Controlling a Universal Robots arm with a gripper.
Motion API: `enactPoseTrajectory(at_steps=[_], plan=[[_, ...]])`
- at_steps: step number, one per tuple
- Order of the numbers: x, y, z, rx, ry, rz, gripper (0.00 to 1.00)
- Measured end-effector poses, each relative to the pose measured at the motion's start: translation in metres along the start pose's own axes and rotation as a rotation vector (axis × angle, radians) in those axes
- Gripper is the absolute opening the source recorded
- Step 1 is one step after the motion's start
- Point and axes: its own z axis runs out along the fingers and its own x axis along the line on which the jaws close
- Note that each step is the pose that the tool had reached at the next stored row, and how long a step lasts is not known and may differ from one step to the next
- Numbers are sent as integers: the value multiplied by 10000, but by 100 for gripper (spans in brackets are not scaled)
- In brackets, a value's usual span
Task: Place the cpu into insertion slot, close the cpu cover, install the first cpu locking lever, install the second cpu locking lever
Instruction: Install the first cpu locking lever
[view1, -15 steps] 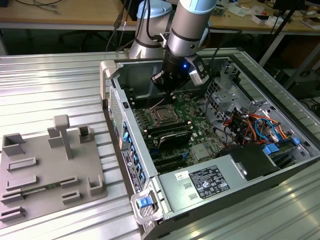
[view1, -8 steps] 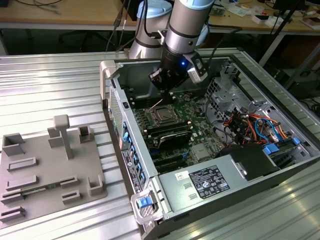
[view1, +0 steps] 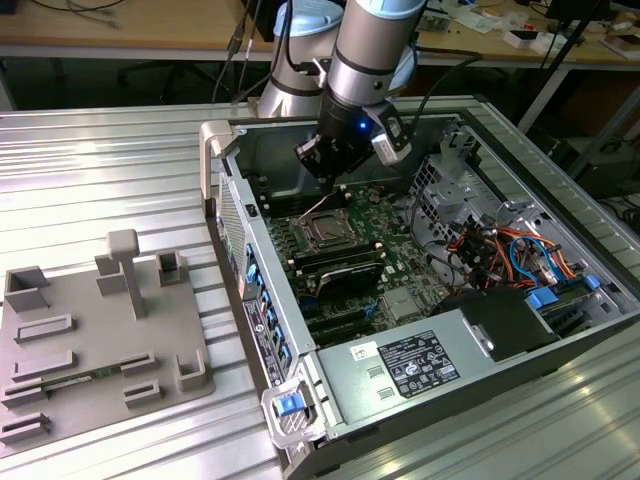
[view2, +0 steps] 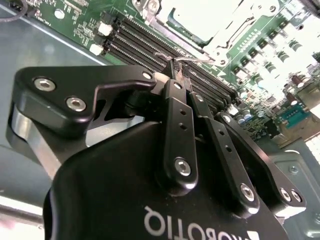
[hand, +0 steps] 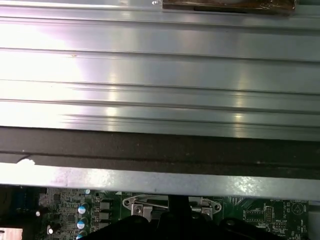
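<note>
Just beside the insertion slot (view1: 325, 232), on the side toward the long memory slots (view2: 135, 42), the gripper (view2: 178, 67) hangs low over the board with its jaws drawn close together. Their tips meet at a thin wire locking lever (view2: 200, 60), though the second wrist view does not show whether they actually pinch it. The cpu (view2: 195, 17) appears seated in the slot, its pale top showing through the cut-out of the cpu cover (view2: 227, 37), which lies flat over it. The lever looks like springy steel rod, light, smooth and likely to slip from flat pads. It is probably best taken near its bent free end, well away from the fragile chip.
</note>
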Motion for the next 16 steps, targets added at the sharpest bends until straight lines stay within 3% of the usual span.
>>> enactPoseTrajectory(at_steps=[7,12,16], plan=[[-1,32,115,-109,-2,-70,11],[1,25,125,-111,0,-101,11],[3,-21,122,-110,1,-115,11]])
